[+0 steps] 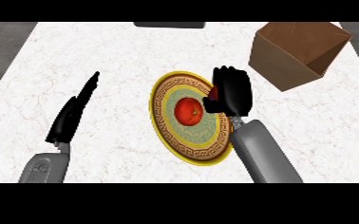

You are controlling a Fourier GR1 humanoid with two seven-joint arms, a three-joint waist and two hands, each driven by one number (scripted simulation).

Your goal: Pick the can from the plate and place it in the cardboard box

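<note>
Closing round the red cylindrical can just left of it, the right robot hand, fingers half-curled and not yet gripping, should seat squarely before lifting.

Kitchen setting, as seen below me: white marble-veined counter; ornate gold-rimmed plate at centre; open cardboard box at 2 o'clock; dark fixture, unidentifiable, at the counter's 12 o'clock edge.

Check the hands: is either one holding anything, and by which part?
Nothing clearly held. The right hand is at the plate's right edge, beside the red can, which lies on the plate. Left hand rests open, apart.
</note>
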